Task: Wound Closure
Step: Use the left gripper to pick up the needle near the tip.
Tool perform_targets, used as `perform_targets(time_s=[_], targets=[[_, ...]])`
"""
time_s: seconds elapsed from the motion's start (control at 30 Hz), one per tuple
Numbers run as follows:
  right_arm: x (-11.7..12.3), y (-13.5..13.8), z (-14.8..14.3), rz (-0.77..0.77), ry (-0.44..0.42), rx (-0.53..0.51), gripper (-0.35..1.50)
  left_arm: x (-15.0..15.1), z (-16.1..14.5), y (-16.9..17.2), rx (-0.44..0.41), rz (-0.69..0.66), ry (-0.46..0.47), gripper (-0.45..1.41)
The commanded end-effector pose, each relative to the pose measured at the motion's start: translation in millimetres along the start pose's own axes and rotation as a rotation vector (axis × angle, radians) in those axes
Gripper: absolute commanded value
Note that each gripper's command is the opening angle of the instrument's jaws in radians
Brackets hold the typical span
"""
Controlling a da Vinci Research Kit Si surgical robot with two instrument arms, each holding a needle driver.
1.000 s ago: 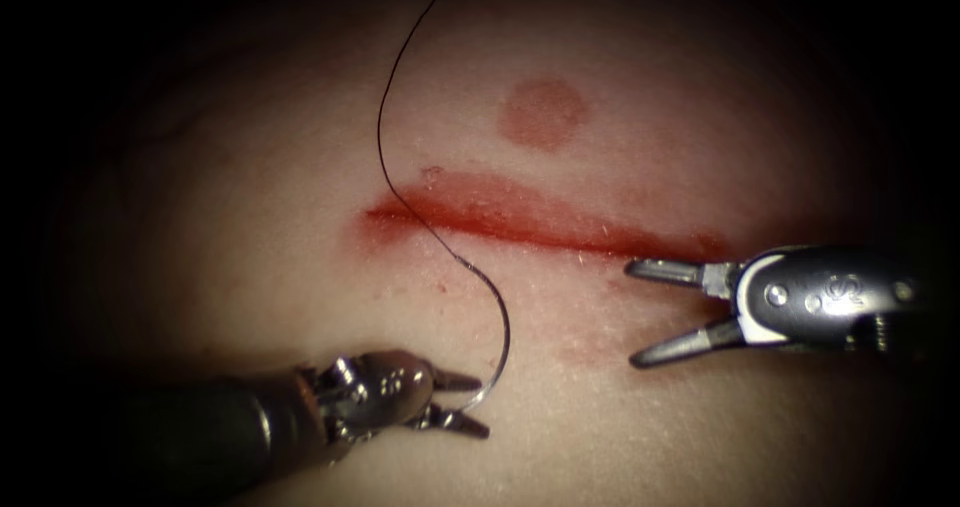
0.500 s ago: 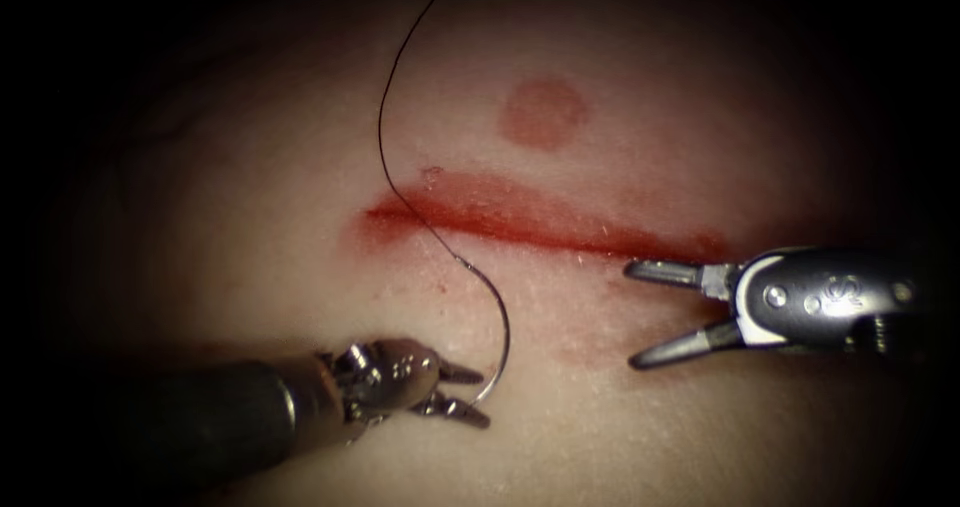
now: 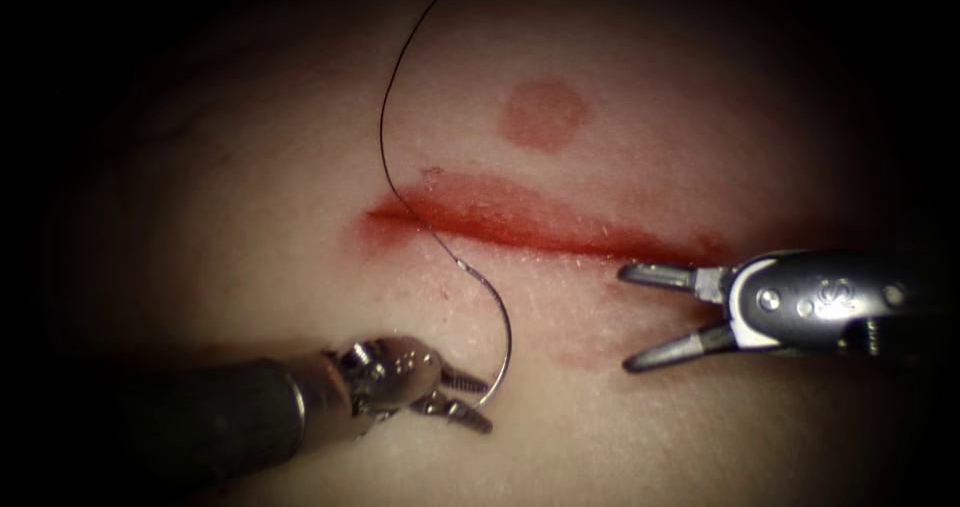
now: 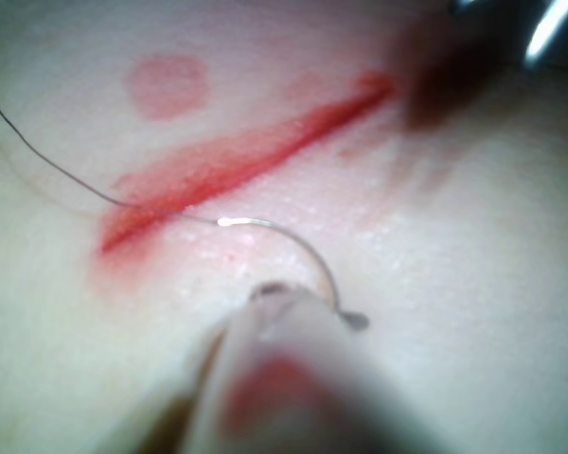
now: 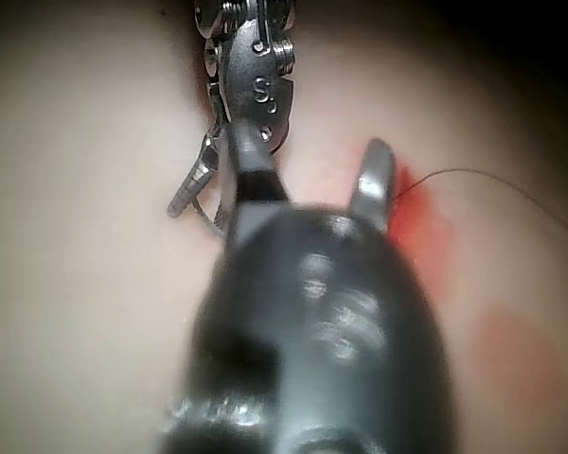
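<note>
We see the needle lying free on the tissue.
Left tool straddles its near end, jaws parted; right tool gapes wide, empty.

The left pincer has moved forward a little to the needle, so its jaws now stand around the needle's lower end, while the right pincer has shifted slightly toward it, jaws apart.

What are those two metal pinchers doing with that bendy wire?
The left tool has its jaws open around the tip end of the curved needle, which lies on the tissue below the cut, not in it. Black thread trails from the needle. The right tool is open, holding nothing.
</note>
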Motion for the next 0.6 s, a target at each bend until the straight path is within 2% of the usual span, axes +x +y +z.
perform_targets(time_s=[0.03, 0.2, 0.43, 0.5, 0.6], targets=[[-0.3, -0.4, 0.9, 0.001, -0.001, 0.005, 1.03, -0.1, 1.0, -0.1, -0.017, -0.002, 0.008, 0.21], [-0.3, -0.5, 0.9, 0.001, -0.003, 0.007, 1.03, 0.3, 2.0, 0.4, -0.095, -0.017, 0.031, 0.17], [-0.1, -0.6, 1.1, 0.001, -0.003, 0.006, 1.03, 0.2, 1.9, -1.1, -0.097, -0.032, 0.019, 0.09], [0.1, -0.7, 1.2, 0.0, -0.003, 0.006, 1.04, 0.2, 1.6, -1.9, -0.091, -0.06, 0.031, -0.05], [0.1, -0.7, 1.3, 0.0, -0.003, 0.006, 1.04, 0.1, 1.4, -2.2, -0.107, -0.089, 0.043, -0.1]])
